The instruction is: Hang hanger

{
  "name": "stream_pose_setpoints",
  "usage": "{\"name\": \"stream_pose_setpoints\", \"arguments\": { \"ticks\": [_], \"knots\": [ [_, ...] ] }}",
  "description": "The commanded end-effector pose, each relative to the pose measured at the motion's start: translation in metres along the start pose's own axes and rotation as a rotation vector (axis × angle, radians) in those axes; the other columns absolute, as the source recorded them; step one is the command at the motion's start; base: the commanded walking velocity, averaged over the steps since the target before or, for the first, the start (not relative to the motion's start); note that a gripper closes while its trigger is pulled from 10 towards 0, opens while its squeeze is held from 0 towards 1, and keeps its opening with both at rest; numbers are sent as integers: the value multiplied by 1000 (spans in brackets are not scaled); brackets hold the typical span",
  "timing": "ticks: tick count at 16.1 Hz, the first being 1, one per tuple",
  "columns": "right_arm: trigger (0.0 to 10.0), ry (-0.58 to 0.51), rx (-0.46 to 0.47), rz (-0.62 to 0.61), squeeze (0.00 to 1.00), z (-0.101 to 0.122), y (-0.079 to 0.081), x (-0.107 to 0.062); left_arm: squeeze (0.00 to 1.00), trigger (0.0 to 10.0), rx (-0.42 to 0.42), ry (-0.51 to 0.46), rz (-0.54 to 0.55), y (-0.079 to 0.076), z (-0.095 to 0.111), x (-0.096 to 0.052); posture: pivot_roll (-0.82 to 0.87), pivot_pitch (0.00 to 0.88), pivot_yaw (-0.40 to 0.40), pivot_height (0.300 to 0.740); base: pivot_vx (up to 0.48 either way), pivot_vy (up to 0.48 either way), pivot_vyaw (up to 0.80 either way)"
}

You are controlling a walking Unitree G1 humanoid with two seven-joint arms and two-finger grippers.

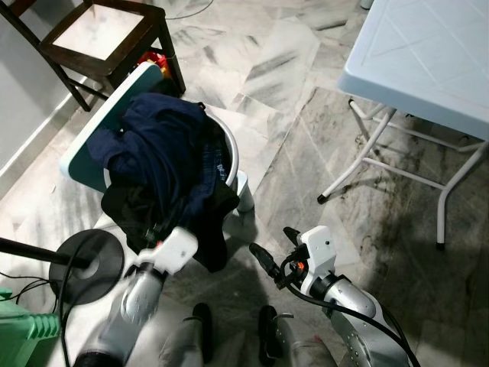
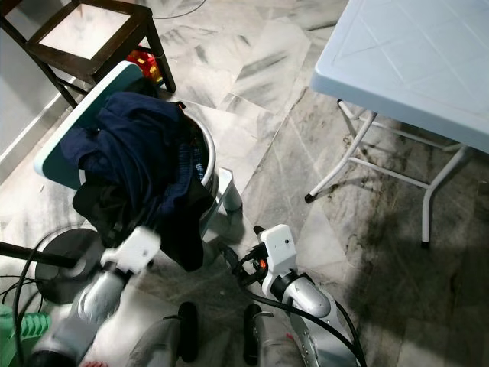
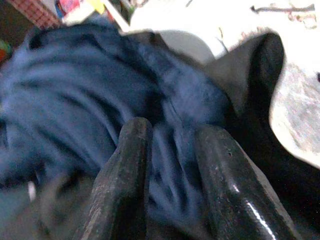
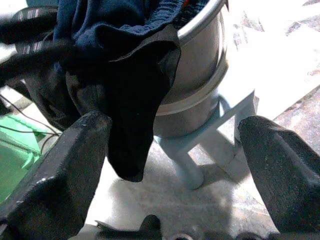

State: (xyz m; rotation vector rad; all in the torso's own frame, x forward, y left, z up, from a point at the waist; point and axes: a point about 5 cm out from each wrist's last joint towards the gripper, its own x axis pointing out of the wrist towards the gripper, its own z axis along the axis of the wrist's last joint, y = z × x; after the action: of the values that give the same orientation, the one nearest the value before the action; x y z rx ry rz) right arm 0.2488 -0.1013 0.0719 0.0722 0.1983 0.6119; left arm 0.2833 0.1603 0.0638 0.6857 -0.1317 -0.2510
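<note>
No readable brands or writing. Left gripper [image 3: 170, 165] is held just over the pile of dark blue clothes [image 1: 164, 149]; its two fingers [image 3: 125, 170] stand a narrow gap apart, blue cloth showing between them, and I cannot tell whether they touch it. Right gripper [image 4: 170, 150] is wide open and holds nothing, well above the floor [image 1: 306, 176], just beside the basin [image 4: 197, 75], not touching it. The clothes are heaped in the basin, which sits on a small pale stool [image 1: 243, 191]. A black garment [image 4: 135, 100] droops over the basin rim. No hanger can be made out; the pile may hide it. A teal board [image 1: 114, 107] leans behind the clothes. Wooden chair [image 1: 107, 38] at the rear left, white folding table [image 1: 428, 53] on the right, a round black stand base [image 1: 88, 264] on the floor at left.
</note>
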Motion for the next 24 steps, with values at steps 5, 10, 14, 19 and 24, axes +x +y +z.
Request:
{"name": "stream_pose_setpoints", "arguments": {
  "ticks": [5, 10, 14, 19, 24],
  "knots": [
    [10000, 23, 21, -7, 0, -8, 4, -4, 0, 10000, 39, 92, -68, -5, -16, 2, -49, 343, 23, 740, 0, 0, 0],
    [10000, 22, 21, -13, 0, -8, 4, -5, 0, 0, 20, 107, -101, -7, -18, 6, -54, 345, 26, 740, 0, 0, 0],
    [10000, 23, 20, -12, 0, -8, 3, -5, 0, 0, 17, 116, -75, 0, -20, 8, -51, 344, 25, 740, 0, 0, 0],
    [10000, 25, 20, -11, 0, -8, 4, -5, 0, 0, -8, 131, -58, 2, -23, 9, -51, 347, 20, 740, 0, 0, 0],
    [10000, 26, 18, -7, 0, -8, 3, -4, 0, 0, -116, 124, 47, 16, -16, 18, -47, 341, 15, 740, 0, 0, 0]
  ]
}}
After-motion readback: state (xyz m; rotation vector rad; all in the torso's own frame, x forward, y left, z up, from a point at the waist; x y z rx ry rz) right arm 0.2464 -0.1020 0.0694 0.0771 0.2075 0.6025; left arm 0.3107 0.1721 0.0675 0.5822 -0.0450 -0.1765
